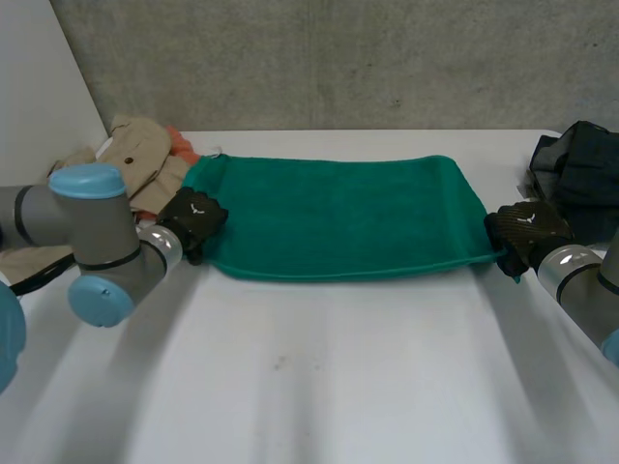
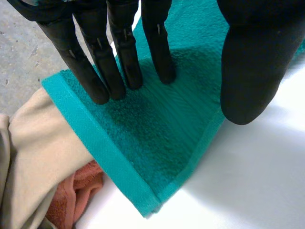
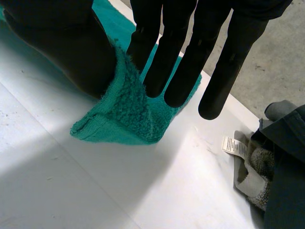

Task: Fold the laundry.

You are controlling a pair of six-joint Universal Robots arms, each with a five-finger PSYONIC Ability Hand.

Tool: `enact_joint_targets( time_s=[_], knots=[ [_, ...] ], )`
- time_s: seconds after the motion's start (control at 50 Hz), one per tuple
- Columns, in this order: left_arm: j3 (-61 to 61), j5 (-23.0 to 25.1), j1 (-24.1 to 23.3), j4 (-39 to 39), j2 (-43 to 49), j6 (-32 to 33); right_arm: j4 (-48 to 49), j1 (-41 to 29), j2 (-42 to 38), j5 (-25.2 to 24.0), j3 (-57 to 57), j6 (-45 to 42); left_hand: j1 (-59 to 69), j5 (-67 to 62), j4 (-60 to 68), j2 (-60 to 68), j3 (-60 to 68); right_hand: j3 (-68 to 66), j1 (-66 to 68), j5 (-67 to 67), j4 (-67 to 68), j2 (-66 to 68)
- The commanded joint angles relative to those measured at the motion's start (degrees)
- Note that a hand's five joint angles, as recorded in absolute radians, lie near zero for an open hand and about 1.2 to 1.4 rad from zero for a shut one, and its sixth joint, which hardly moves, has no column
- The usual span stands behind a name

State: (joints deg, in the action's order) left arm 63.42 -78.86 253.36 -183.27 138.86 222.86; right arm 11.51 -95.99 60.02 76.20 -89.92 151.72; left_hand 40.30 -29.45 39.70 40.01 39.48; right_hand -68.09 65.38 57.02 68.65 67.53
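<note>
Green terry towel (image 1: 338, 217) is lying flat across centre frame on the white table (image 1: 319, 387). Left hand (image 1: 193, 217) is pressing straight fingers (image 2: 114, 71) onto its lower-left corner, thumb seemingly clear of the cloth. Right hand (image 1: 527, 230) is pinching the lower-right corner between thumb and fingers. Likely soft, light and limp, so corners are looking like the best hold.

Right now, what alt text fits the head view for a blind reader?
A green towel lies spread across a white table, with the left robot hand pressing its left end and the right robot hand pinching its right near corner. Beige clothes lie beside the left end, dark clothes at the far right.
</note>
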Motion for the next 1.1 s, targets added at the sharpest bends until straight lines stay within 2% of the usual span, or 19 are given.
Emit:
enact_joint_targets(
  time_s=[0.02,0.2,0.28,0.3,0.34,0.4,0.44,0.46,0.5,0.52,0.58,0.72,0.92,1.1],
  knots=[
    [-4.7,-4.1,-1.0,3.1,1.8,1.1,-1.2,0.4,0.3,0.0,0.0,-0.2,39.7,-40.5,40.3,40.0,40.5,-11.9,14.6,13.0,11.4,12.5],
    [7.3,-4.9,-0.6,9.2,-11.7,1.0,-9.7,2.1,5.7,-1.3,0.5,-3.4,39.7,-40.5,40.3,40.0,40.5,-11.9,14.6,13.0,11.4,12.5],
    [14.7,-5.0,0.6,14.1,-17.8,2.0,-20.1,3.2,8.0,-4.8,1.9,-11.5,39.7,-40.5,40.3,40.0,40.5,-11.9,14.6,13.0,11.4,12.5],
    [17.8,-4.9,1.2,17.6,-20.1,2.9,-25.8,3.8,8.8,-6.6,2.3,-16.3,39.7,-40.5,40.3,40.0,40.5,-11.9,14.6,13.0,11.4,12.5],
    [20.7,-4.7,1.6,20.7,-21.8,4.2,-31.1,4.9,9.3,-7.8,2.8,-21.6,39.7,-40.5,40.3,40.0,40.5,-11.9,14.6,13.0,11.4,12.5],
    [24.4,-2.4,3.6,21.8,-23.6,6.3,-37.1,7.3,10.0,-9.9,3.9,-28.4,39.7,-40.5,40.3,40.0,40.5,-11.9,14.6,13.0,11.4,12.5],
    [24.7,0.4,5.0,19.3,-23.8,6.2,-36.1,7.0,9.5,-9.9,4.6,-27.4,37.1,-37.9,37.7,37.3,37.9,-11.9,14.6,13.0,11.4,12.5],
    [24.6,2.8,6.0,17.0,-23.5,5.7,-34.2,5.8,7.9,-9.8,5.3,-25.0,11.0,-11.9,11.6,11.3,11.9,-11.9,14.6,13.0,11.4,12.5],
    [24.0,5.1,6.6,14.6,-22.8,4.5,-31.5,5.1,7.0,-9.3,6.2,-21.7,-13.8,13.0,-13.2,-13.5,-13.0,-11.9,14.6,13.0,11.4,12.5],
    [23.7,6.1,6.7,13.6,-22.3,3.7,-30.2,4.9,6.5,-8.8,6.7,-19.9,-20.6,19.8,-20.0,-20.3,-19.8,-11.9,14.6,13.0,11.4,12.5],
    [21.5,7.5,5.9,11.3,-19.8,-0.3,-26.5,4.6,5.6,-6.4,8.4,-12.1,-21.7,20.8,-21.1,-21.4,-20.9,-11.9,14.6,13.0,11.4,12.5],
    [16.2,5.2,2.3,10.7,-14.8,-6.8,-21.5,3.6,2.1,-2.0,12.5,3.7,-21.3,20.5,-20.7,-21.1,-20.5,-11.9,14.6,13.0,11.4,12.5],
    [7.1,1.8,-1.7,9.4,-8.0,-6.8,-20.6,3.2,-3.1,3.7,18.0,6.4,-20.0,19.1,-19.4,-19.7,-19.2,-11.9,14.6,13.0,11.4,12.5],
    [-4.9,-1.5,-3.9,13.4,-0.1,-6.4,-21.5,1.4,-6.9,4.4,21.7,6.4,-13.3,12.4,-12.7,-13.0,-12.4,-11.9,14.6,13.0,11.4,12.5]
  ],
)
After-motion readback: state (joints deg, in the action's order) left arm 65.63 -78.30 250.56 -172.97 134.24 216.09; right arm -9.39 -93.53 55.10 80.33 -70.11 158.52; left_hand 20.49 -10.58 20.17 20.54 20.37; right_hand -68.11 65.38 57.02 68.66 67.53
